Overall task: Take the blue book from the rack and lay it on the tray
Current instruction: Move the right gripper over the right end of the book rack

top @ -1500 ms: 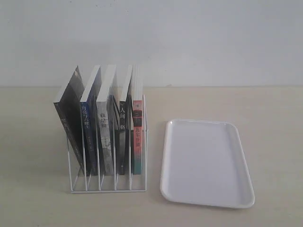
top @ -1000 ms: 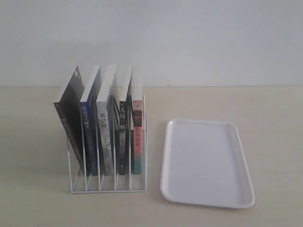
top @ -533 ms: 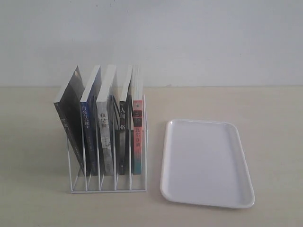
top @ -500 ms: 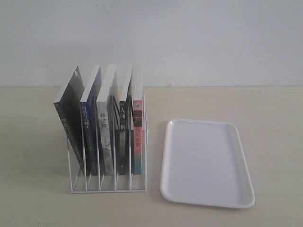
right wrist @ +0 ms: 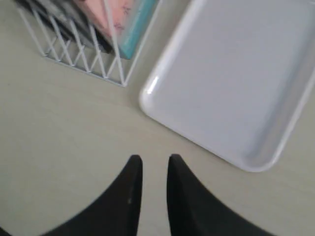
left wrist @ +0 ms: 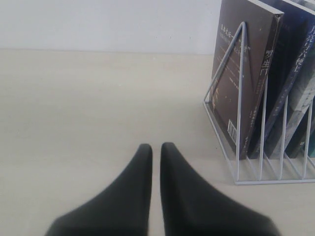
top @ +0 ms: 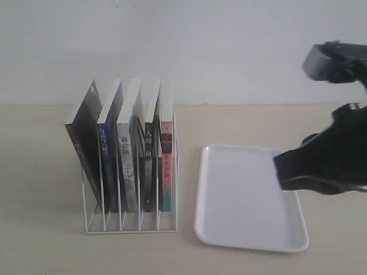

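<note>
the right black hand [right wrist: 150,169], fingers nearly together and holding nothing, hovers beside the flat white plastic tray [top: 246,197]. the left hand [left wrist: 156,155] is likewise closed and empty. left of the tray, the thin blue book [top: 109,149] stands in the white wire rack [top: 131,220] on the counter. the approach is only starting; next, a hand must spread and reach for that book.

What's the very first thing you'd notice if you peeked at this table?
Probably the small white wire book rack on the left of the exterior view, packed with five leaning books. Beside it lies a flat white plastic tray holding nothing, and a blurry black robot arm reaches in over the tray's right edge.
</note>
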Available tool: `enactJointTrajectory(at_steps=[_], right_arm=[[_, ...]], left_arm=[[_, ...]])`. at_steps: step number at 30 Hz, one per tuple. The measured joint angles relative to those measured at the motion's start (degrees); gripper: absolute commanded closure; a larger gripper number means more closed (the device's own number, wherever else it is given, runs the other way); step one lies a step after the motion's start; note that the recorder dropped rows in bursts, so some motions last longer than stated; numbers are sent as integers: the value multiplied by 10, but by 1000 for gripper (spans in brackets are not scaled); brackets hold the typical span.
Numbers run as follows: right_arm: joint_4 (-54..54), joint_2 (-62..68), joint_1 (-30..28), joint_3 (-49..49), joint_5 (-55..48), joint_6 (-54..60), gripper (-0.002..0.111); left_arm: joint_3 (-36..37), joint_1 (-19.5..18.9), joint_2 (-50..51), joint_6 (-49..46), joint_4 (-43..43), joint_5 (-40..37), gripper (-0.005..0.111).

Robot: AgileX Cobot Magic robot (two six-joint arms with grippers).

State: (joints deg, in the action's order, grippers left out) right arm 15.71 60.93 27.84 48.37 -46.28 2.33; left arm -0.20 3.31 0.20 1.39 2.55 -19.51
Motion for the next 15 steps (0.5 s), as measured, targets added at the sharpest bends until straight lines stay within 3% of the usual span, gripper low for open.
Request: enactJointTrajectory(at_steps=[6,9,11,12,15], right_arm=[[-11,75,112,66,6,-55,90],[-125,146,144,198,-84,-151,87],[-187,194,144,290,-165,-197,78],[-200,211,144,323,-188,-208,70],[-213,283,153,447,-207,-233,67]], left_arm=[[0,0,0,0,0,0,101],[0,0,0,0,0,0,101],[0,0,0,0,0,0,101],[0,0,0,0,0,0,101],[0,0,0,0,0,0,101]])
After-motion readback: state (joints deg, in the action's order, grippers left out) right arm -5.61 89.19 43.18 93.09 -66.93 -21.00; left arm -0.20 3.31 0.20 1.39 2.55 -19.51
